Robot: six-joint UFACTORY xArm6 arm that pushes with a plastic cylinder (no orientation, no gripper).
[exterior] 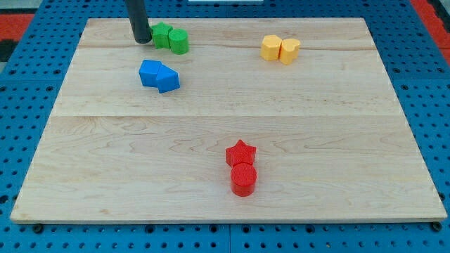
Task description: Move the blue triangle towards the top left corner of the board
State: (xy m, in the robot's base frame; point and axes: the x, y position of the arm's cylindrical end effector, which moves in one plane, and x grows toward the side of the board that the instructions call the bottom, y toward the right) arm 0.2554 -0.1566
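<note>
Two blue blocks lie touching at the upper left of the wooden board (105, 140): a blue block (149, 72) on the left and a blue triangle-like block (168, 80) on its right; which is the triangle is hard to tell. My tip (143, 40) stands near the view's top, above the blue pair and just left of the green blocks, close to them.
A green star-like block (162, 34) and a green cylinder (179, 42) touch near the top edge. Two yellow blocks (280, 48) sit at the upper right. A red star (241, 152) and a red cylinder (243, 178) touch at the lower middle.
</note>
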